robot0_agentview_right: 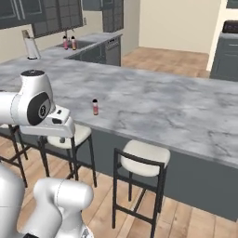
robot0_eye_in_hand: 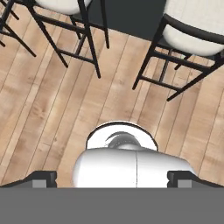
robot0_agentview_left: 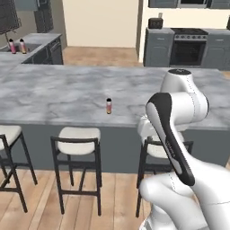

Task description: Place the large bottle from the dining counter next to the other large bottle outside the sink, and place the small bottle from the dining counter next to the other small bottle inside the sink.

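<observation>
1. Below the hand camera, the two-finger gripper points down at the light wooden plank floor; its two dark fingertips stand at the far edges of the hand view, so the jaws are fully spread and hold nothing.
2. Just ahead of the arm, three black-framed stools with cream cushions stand along the near side of the dining counter: one stool in the middle, a second stool to its left, and a third stool partly hidden behind the white arm.
3. On the grey marbled dining counter, a small bottle with a dark cap and a pink-to-orange body stands upright near the front edge. In the right base view the same small bottle stands apart from the arm's elbow, with nothing touching it.
4. Across the room, on the far grey counter, two bottles stand side by side at the sink. Whether each stands inside or outside the basin cannot be told at this range.
5. Beside the sink, a pale upright holder-like object stands on the far counter.
6. Against the rear wall, a dark oven with a cooktop sits between grey cabinets.
</observation>
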Robot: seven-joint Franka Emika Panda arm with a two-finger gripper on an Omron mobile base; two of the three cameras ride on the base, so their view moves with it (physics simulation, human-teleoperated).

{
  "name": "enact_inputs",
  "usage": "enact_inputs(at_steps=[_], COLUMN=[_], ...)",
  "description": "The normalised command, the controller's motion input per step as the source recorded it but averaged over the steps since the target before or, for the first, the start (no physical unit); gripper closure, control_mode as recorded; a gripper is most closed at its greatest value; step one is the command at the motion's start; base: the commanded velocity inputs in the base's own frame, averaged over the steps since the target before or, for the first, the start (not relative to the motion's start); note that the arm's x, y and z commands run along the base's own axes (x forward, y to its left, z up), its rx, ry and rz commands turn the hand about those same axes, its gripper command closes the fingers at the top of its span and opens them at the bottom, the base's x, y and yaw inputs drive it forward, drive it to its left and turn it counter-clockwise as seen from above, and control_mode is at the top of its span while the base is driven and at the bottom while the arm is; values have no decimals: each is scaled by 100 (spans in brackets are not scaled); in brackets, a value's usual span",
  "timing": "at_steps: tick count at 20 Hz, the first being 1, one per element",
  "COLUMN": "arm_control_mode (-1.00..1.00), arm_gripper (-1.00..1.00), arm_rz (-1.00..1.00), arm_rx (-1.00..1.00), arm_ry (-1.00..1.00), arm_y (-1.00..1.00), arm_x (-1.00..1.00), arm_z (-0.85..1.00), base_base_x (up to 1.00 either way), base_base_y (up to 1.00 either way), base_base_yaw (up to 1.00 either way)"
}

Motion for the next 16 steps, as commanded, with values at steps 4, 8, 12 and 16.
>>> enact_inputs(at_steps=[4,8,12,16], arm_control_mode=[100,100,100,100], arm_gripper=[-100,-100,-100,-100], arm_rz=[0,0,0,0], arm_rx=[0,0,0,0], arm_ry=[0,0,0,0], arm_y=[0,0,0,0], arm_x=[0,0,0,0], arm_z=[0,0,0,0], base_base_x=[0,24,40,23], base_base_y=[56,86,43,0], base_base_yaw=[-14,-24,-29,-26])
